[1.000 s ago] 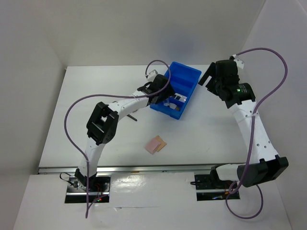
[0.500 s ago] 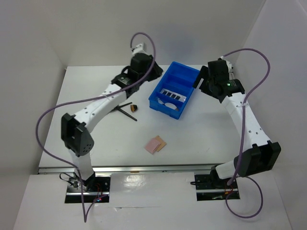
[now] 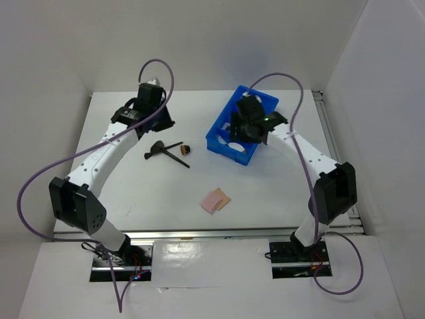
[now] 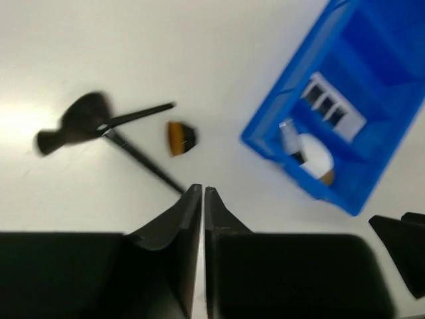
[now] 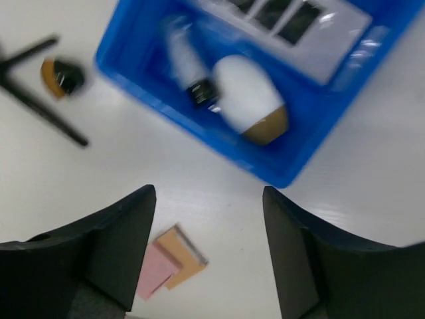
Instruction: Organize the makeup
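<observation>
Two thin black brushes (image 3: 164, 150) (image 4: 136, 157) lie crossed on the table, one with a fluffy head (image 4: 80, 124). Beside them lies a small brown-tipped brush head (image 3: 185, 150) (image 4: 180, 137). My left gripper (image 3: 159, 121) (image 4: 202, 190) hovers behind the brushes, shut and empty. The white sponge with a tan tip (image 5: 250, 101) (image 4: 315, 159) and the labelled palette (image 5: 299, 25) (image 4: 332, 106) lie in the blue tray (image 3: 229, 152) (image 5: 199, 143). My right gripper (image 3: 246, 129) (image 5: 209, 193) hangs open over the tray's near end. Pink and tan pads (image 3: 216, 200) (image 5: 169, 266) lie on the table.
White walls close in the table at the back and on both sides. The blue tray (image 4: 372, 86) sits at an angle at the back right of centre. A metal rail (image 3: 199, 234) runs along the near edge.
My left arm has swung left from the tray to the back of the table, and its gripper has shut. That uncovered the brushes. My right arm has moved left over the tray.
</observation>
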